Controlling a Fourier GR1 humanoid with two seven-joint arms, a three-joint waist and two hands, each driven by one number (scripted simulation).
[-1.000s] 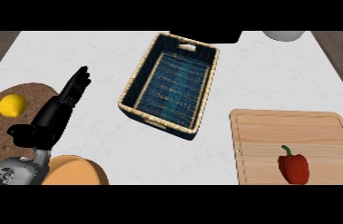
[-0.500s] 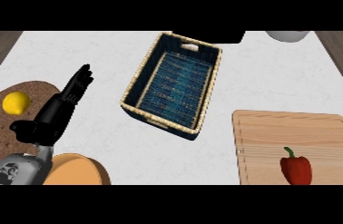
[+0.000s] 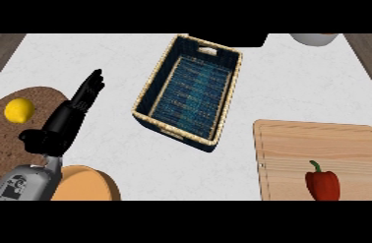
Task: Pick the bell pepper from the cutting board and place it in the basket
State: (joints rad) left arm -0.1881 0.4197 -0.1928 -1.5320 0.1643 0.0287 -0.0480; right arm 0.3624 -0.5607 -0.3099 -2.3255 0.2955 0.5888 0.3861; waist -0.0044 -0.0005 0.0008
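Head view: the one view I have, looking down on the counter.
Pepper: the red bell pepper [image 3: 322, 185] lies on the cutting board [image 3: 305, 143], low at the right, untouched.
Basket: the basket [image 3: 216, 57] stands mid-counter, nothing in it, well apart from the board.
My left hand: my left hand [image 3: 74, 110] rests at the left, fingers straight, holding nothing.
My right hand: out of sight.
Progress: nothing done yet; I judge reach, grasp, carry and release all remain.

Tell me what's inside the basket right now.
The basket holds nothing visible: only its dark blue woven floor shows. The bell pepper lies on the cutting board. The near rim hides a thin strip of floor.
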